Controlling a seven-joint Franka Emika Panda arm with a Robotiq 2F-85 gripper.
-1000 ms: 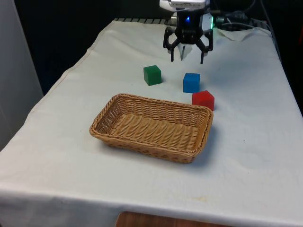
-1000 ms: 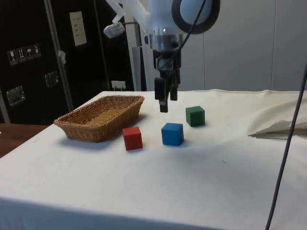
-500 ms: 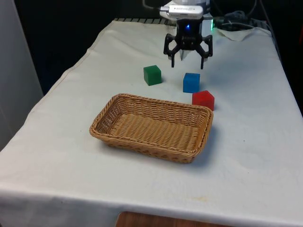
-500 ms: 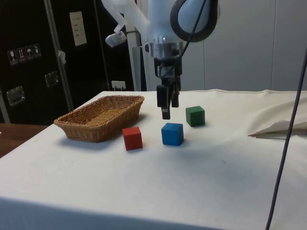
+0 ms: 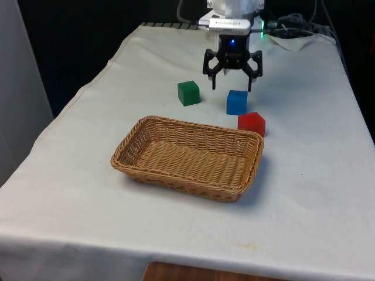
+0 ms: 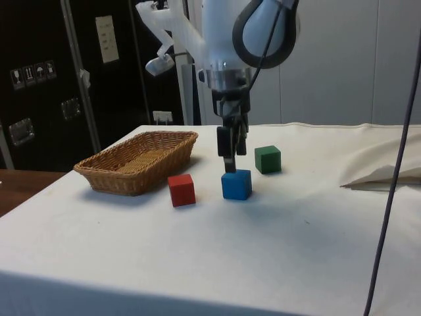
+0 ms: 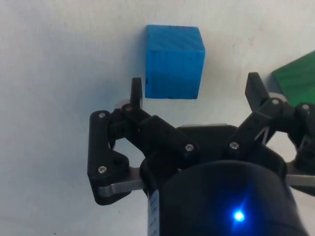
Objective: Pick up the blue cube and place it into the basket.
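Worktop: white cloth [image 5: 316,193] covers it, with a rumpled fold of cloth at its far end; dark cabinets [image 6: 39,79] stand behind in the side view.
Basket: the wicker basket [image 5: 188,156] sits near the worktop's middle, nothing in it.
Blue cube: the blue cube [image 5: 237,102] rests on the cloth beyond the basket's far edge, toward the front view's right.
Other cubes: the red cube [image 5: 251,123] lies just beside the blue cube and closer to the basket; the green cube [image 5: 188,92] stands apart on the front view's left.
Arm: the white arm [image 6: 227,39] points straight down.
Tool: the tool [image 5: 232,86] hangs low over the blue cube, fingers spread wider than the cube, holding nothing.
Side view: fingertips sit just above the cube's top.
Wrist view: the cube lies just ahead of the tips, not between them.
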